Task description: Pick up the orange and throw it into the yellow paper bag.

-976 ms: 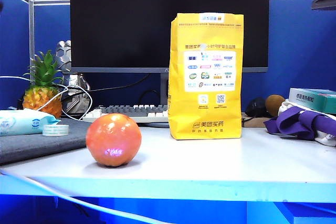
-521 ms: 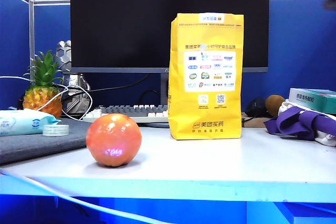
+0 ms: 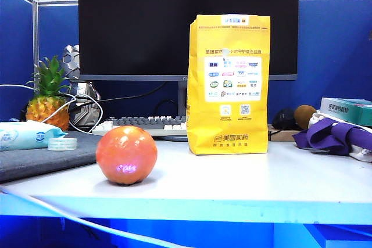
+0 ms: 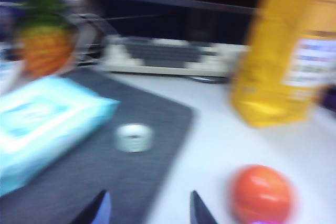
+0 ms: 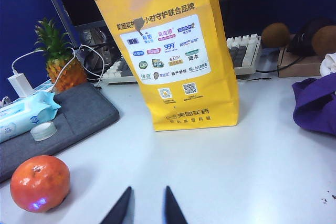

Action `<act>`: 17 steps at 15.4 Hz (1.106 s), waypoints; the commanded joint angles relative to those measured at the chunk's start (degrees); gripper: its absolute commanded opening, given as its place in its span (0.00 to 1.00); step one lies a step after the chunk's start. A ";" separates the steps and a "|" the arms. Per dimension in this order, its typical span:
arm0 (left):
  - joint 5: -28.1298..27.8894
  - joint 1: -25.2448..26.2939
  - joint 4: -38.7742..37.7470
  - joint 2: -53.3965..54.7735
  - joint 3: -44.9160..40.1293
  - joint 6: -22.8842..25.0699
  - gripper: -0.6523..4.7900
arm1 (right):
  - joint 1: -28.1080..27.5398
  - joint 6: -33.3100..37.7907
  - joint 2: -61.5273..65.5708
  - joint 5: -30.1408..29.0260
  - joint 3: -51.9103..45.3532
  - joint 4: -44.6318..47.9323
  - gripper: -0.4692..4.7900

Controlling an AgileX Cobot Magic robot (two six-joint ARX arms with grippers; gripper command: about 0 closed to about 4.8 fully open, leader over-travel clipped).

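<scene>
Orange [image 3: 126, 154] sits on the white surface [image 3: 244, 181], front left, just beside the grey mat [image 3: 46, 158], untouched. Yellow paper bag [image 3: 228, 84] stands upright behind it to the right, well apart. Left pincer [image 4: 149, 208] hovers over the mat edge near the orange, tips apart, holding nothing; view blurred. Right pincer [image 5: 146, 205] hangs above bare surface before the bag, tips together, holding nothing.

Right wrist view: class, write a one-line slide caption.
Right pincer hangs empty over the table, orange off to one side, yellow paper bag upright ahead.
</scene>
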 commanded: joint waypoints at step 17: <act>0.22 6.29 3.26 -1.51 -11.58 0.02 0.50 | 0.17 0.02 -4.81 -0.37 -3.93 -10.01 0.24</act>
